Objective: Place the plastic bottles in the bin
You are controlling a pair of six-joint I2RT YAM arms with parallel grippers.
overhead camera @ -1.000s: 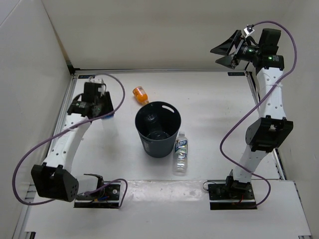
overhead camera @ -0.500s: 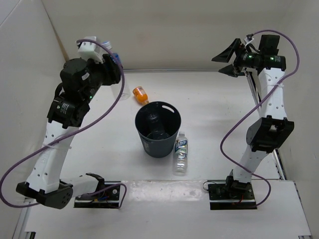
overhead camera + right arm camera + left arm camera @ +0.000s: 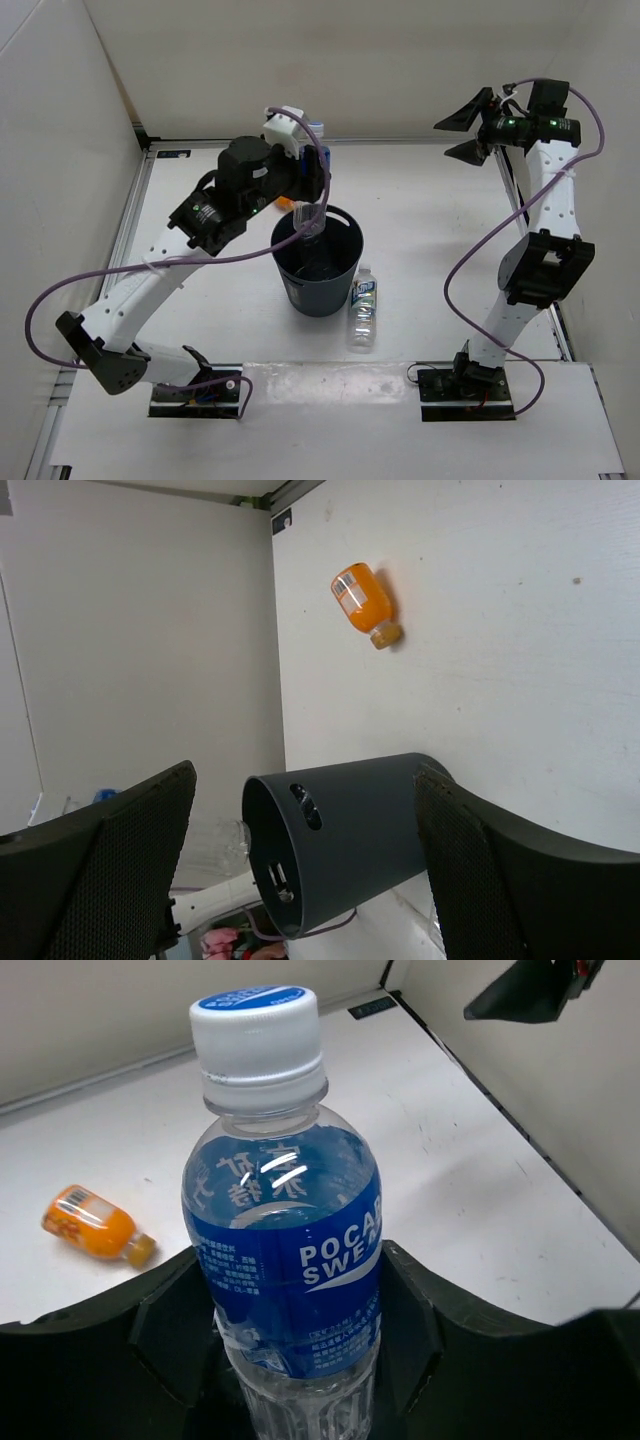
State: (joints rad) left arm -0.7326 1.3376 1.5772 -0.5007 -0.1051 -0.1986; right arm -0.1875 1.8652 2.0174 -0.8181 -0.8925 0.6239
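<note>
My left gripper (image 3: pixel 312 168) is opening around the clear blue-labelled bottle (image 3: pixel 285 1240), upright over the far rim of the bin (image 3: pixel 318 262). The bottle's clear bottom hangs just inside the bin's mouth (image 3: pixel 225 838). The short orange bottle (image 3: pixel 95 1228) lies on the table beyond the bin and also shows in the right wrist view (image 3: pixel 362 602). The bottle with the white-blue label (image 3: pixel 364 308) lies by the bin's near right side. The unlabelled bottle is not clearly seen. My right gripper (image 3: pixel 468 126) is open and empty, raised at the far right corner.
White walls enclose the table on the left, back and right. The left arm (image 3: pixel 160 270) stretches across the left half of the table. The bin (image 3: pixel 350 830) stands mid-table, taller than the lying bottles.
My left arm has lifted the blue-labelled bottle from the far left of the table and swung it right, to above the bin's far rim. The right gripper has barely moved.
</note>
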